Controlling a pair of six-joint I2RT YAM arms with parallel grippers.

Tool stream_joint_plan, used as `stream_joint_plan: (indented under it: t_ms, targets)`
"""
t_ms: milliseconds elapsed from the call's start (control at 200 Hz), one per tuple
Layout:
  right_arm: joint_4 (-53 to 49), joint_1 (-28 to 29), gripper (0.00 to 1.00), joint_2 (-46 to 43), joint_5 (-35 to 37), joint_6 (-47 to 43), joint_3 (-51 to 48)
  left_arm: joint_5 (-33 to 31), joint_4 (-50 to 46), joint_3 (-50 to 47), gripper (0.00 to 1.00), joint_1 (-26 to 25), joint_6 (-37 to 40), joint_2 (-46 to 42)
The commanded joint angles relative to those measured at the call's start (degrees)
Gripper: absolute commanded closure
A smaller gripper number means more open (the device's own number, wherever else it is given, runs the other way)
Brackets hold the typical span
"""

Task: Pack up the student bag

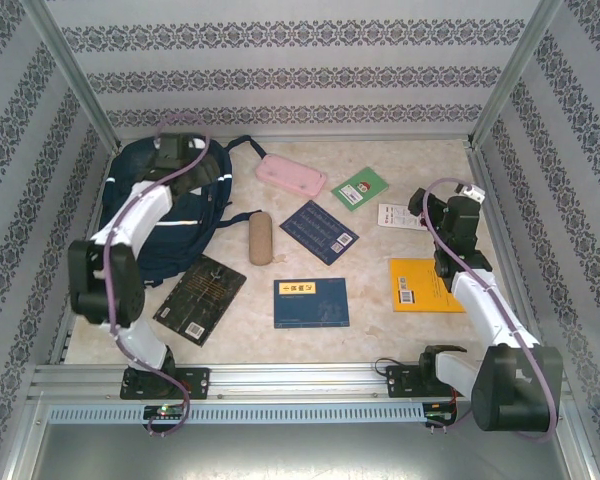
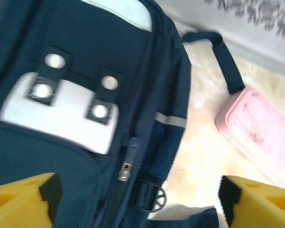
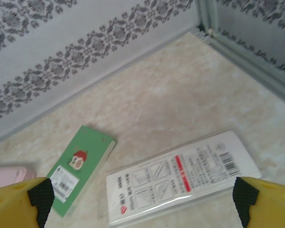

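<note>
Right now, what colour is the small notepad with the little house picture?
Green. The small flat paper notepad shows best in the right wrist view.

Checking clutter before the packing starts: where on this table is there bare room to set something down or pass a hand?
Bare: the far right corner behind the green notebook and white packet; the gap between the blue book and orange book. Crowded: the student bag, tan pouch, black book and navy book sit close together on the left.
</note>
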Motion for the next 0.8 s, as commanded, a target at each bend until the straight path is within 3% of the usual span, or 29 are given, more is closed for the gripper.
stream_joint_plan:
  t_ms: [0, 55, 245, 515, 659, 744, 794]
  targets:
    - [-5.0, 1.9, 0.02, -2.66, -3.85, 0.76, 2.73, -2.91, -9.05, 8.94, 0.2, -3.93, 2.2, 7.34]
    - [-5.8, 2.9, 0.02, -3.88, -3.59, -0.13, 2.53, -4.19, -11.18, 13.71, 0.26, -5.03, 3.0, 11.77]
    - [-9.95, 5.24, 0.02, -8.78, -3.55, -1.01, 2.82, -9.5, -21.26, 31.74, 0.33, -5.68, 2.84, 26.73]
    - [-15.88, 6.89, 0.02, -12.5, -1.66, -3.45, 3.89, -12.92, -29.68, 48.24, 0.37, -5.82, 1.5, 41.18]
    - [-15.43, 6.98, 0.02, -12.39, -2.3, -3.79, 3.87, -11.59, -30.01, 50.43, 0.57, -5.97, 2.45, 43.61]
    - [-15.1, 6.99, 0.02, -11.15, -2.91, -3.87, 4.03, -10.24, -29.75, 50.37, 0.85, -6.53, 3.01, 43.58]
    - [-14.9, 7.06, 0.02, -10.39, -3.43, -3.67, 4.11, -9.91, -29.44, 50.13, 0.96, -7.36, 4.02, 43.15]
